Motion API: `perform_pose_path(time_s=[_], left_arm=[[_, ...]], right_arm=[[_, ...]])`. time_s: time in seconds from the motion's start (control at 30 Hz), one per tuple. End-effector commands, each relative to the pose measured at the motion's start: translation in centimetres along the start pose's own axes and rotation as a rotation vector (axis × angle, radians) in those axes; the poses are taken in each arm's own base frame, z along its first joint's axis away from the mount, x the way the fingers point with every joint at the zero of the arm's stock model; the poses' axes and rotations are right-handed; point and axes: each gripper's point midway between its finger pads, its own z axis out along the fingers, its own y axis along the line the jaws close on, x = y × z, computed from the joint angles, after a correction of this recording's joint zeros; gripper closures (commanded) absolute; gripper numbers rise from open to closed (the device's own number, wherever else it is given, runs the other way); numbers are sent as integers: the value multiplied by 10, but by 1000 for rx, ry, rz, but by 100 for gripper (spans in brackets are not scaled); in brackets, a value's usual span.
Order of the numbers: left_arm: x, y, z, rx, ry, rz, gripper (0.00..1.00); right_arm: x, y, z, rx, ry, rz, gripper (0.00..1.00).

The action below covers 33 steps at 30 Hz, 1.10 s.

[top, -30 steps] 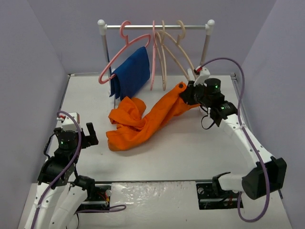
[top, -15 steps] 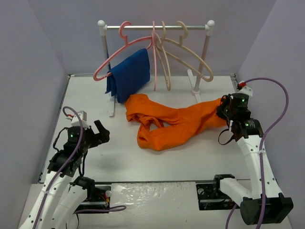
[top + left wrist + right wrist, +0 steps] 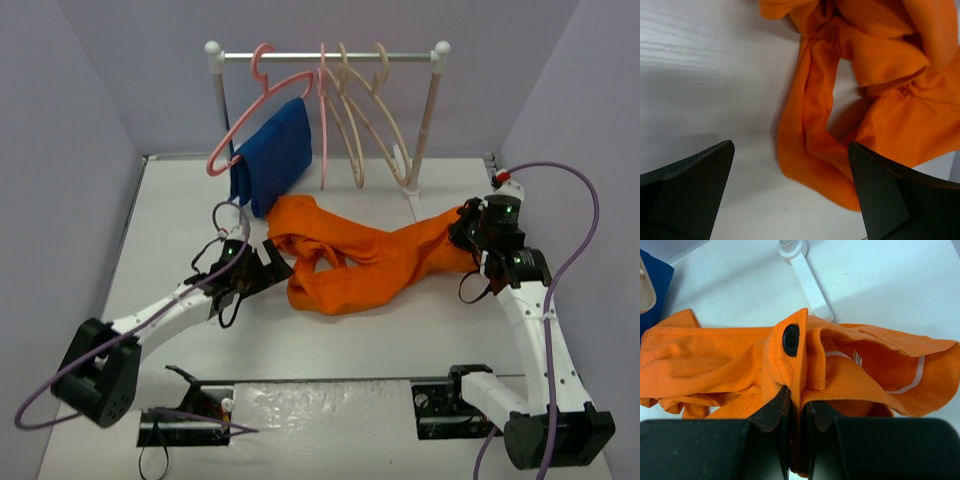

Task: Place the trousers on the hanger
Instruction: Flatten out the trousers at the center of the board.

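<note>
since a second ago the left gripper (image 3: 268, 266) has swung in from the near left and now gapes wide just beside the crumpled end of the trousers (image 3: 360, 265), which the right gripper (image 3: 465, 228), pinching the buttoned waistband, has dragged across the table (image 3: 400, 330). the hanger (image 3: 388, 125) hangs on the rail (image 3: 330, 56), unloaded. straightening seems underway; next, the left jaws likely must close on that near fold.
</note>
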Motion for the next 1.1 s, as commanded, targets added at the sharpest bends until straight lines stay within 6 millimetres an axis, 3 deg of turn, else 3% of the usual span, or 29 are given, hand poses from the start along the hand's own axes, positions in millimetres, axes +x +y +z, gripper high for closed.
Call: perform_pose_path(time_s=[0.0, 0.17, 0.23, 0.33, 0.43, 0.53, 0.57, 0.6, 0.67, 0.8, 0.83, 0.9, 1.07], left_arm=[[-36, -63, 19, 208, -102, -87, 4], [-18, -71, 38, 220, -64, -112, 7], [-6, -72, 45, 208, -38, -110, 14], [12, -69, 49, 182, -10, -113, 49], [0, -56, 33, 121, -63, -116, 98], [-44, -39, -28, -58, -192, 54, 100], [-67, -49, -40, -70, -266, 64, 100], [-85, -43, -73, -149, -310, 156, 100], [-133, -55, -131, -227, -459, 219, 100], [-163, -45, -203, -387, -528, 322, 98], [-165, -44, -208, -396, -532, 324, 98], [-149, -29, -205, -412, -484, 315, 72], [-87, 24, -171, -457, -328, 253, 70]], right_arm=[[-36, 21, -12, -92, -129, -2, 100], [-30, 17, -11, -80, -122, -5, 100], [-30, 15, -10, -73, -123, -2, 100], [-31, 15, -10, -69, -126, -3, 100], [-38, 16, -12, -66, -143, -11, 100], [-52, 20, -14, -63, -166, -20, 100], [-53, 20, -12, -60, -164, -23, 100], [-64, 25, -16, -69, -184, -22, 100], [-75, 30, -17, -76, -199, -21, 100], [-95, 31, -23, -51, -243, -8, 100], [-96, 31, -24, -48, -246, -7, 100], [-85, 23, -21, -26, -227, -5, 100], [-41, -5, -12, 59, -142, -21, 100]])
